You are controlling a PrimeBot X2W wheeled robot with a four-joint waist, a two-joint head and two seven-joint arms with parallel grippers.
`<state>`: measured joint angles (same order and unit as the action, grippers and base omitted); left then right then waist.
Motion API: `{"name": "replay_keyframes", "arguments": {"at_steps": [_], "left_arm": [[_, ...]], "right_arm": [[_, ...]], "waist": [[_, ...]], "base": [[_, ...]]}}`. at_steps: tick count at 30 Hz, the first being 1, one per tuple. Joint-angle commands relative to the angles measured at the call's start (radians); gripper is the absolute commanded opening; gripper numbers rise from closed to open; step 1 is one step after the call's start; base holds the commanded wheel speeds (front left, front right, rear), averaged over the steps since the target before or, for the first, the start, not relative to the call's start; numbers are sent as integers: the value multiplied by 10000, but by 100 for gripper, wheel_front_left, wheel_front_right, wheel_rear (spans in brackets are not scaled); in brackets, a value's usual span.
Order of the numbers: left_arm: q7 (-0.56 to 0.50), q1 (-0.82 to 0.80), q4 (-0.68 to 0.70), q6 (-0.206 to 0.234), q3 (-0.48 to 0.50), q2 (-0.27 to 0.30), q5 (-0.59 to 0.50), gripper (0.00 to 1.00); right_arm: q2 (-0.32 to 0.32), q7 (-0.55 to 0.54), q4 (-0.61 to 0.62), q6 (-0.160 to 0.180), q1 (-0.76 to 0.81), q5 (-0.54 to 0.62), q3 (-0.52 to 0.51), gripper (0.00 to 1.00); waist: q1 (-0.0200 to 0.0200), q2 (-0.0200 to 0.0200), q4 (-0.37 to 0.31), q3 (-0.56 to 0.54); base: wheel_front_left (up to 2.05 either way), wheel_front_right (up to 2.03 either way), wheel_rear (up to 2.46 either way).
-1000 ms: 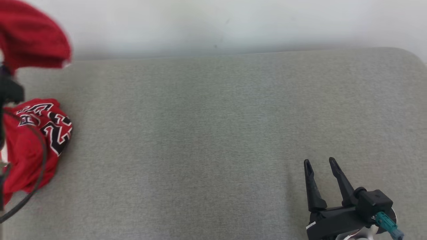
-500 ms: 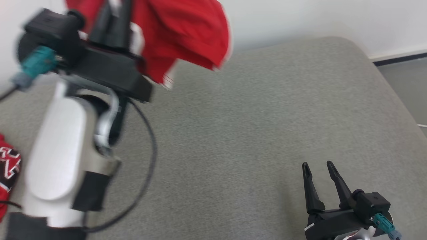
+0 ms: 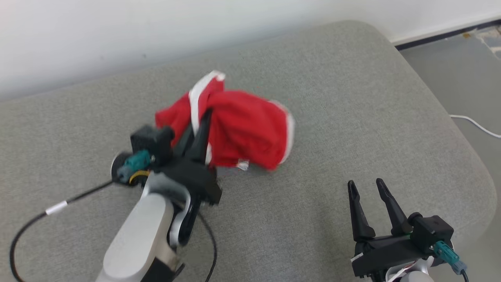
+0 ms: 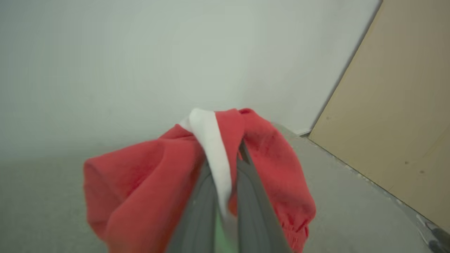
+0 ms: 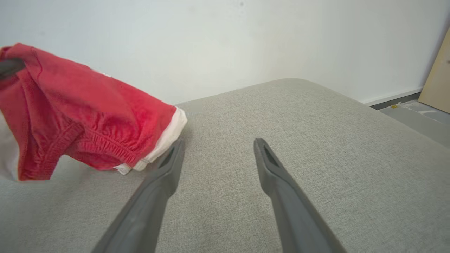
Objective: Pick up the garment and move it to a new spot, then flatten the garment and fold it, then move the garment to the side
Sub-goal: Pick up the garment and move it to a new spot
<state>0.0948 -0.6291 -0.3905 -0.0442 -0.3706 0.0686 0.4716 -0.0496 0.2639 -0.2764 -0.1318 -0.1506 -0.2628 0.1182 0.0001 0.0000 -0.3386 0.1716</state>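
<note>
The left hand (image 3: 201,125), clamped on the red garment (image 3: 246,133), has swung it from the left end of the cushion (image 3: 332,98) to above its middle, so the move looks nearly done, while the right hand (image 3: 364,182) waits open near its front.
</note>
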Motion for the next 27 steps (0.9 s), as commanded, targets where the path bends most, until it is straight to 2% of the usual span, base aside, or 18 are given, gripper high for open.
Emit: {"name": "replay_keyframes", "arguments": {"at_steps": [1,5,6,7,14,20,27], "left_arm": [[250,324,-481,9,14,134,-90,0],[487,660,-1456,-59,69,218,51,0],[537,702,-1762,-70,8,289,-49,27],[644,707,-2037,-69,-57,346,-168,100],[1483,256,-2354,-275,-184,260,-335,100],[1685,413,-1495,-217,-76,481,-713,100],[1706,1211,-15,-51,468,1129,-1088,100]], "right_arm": [[-11,7,-32,21,-107,-74,8,100],[-9,7,-41,21,-151,-50,-43,100],[-9,7,-50,21,-160,-24,-64,100],[-11,7,-68,21,-177,18,-80,100],[-11,8,-106,21,-91,265,-295,100],[-13,7,-123,21,144,464,-475,100],[-13,7,34,21,398,642,-570,100]], "waist": [[-1,0,-238,327],[-1,0,-205,388],[-1,0,-173,394],[-1,0,-123,388],[-1,0,623,4],[-1,0,1518,-514],[-1,0,2382,-891]], "base": [[0,0,0],[0,0,0],[0,0,0],[0,0,0],[0,0,0],[0,0,0],[0,0,0]]}}
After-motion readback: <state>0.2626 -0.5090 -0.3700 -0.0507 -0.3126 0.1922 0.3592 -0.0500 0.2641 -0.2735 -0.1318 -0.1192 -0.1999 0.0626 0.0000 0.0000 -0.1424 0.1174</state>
